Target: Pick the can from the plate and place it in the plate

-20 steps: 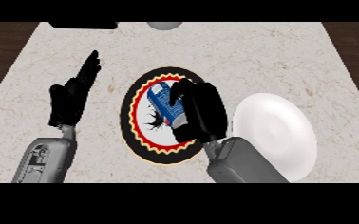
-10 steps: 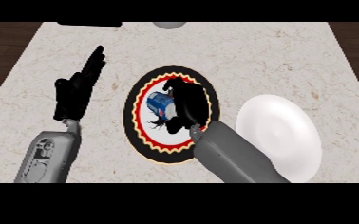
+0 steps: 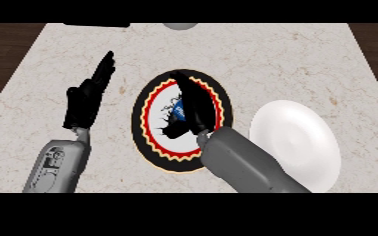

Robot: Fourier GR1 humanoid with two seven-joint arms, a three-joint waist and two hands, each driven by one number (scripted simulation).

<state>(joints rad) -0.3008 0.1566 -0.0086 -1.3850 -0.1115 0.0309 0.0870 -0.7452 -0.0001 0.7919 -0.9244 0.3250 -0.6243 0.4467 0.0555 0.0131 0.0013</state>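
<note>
Looking down from the head view, the right hand (image 3: 193,111) lies over the blue can (image 3: 178,109) on the black-rimmed patterned plate (image 3: 151,145), fingers seemingly curled around it, while the left hand (image 3: 87,99) rests open, fingers up, at the left. To do this grasp well, I'd say it should wrap the can squarely before lifting toward the white plate (image 3: 297,145), which holds nothing.
</note>
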